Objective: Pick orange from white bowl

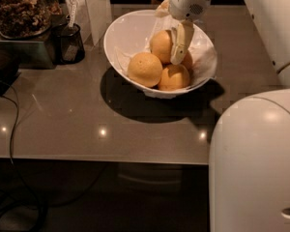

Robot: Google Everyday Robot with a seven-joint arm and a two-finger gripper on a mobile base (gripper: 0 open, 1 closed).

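Note:
The white bowl (128,33), lined with crinkled wrap, stands on the grey table and holds several citrus fruits. A large yellow-orange orange (160,43) lies at the back of the pile, another (145,69) at the front left, and a third (174,78) at the front right. A smaller, redder fruit (188,61) is mostly hidden on the right. My gripper (168,45) reaches down into the bowl from above and is open. One cream finger (179,43) lies against the right side of the back orange. The other finger is in plain view above that orange, near the bowl's back rim.
A small dark mesh cup (70,43) stands left of the bowl, next to a container of brown dried material (19,8) on a dark stand. A cable (12,129) runs over the table's left edge. My white body (253,163) fills the lower right.

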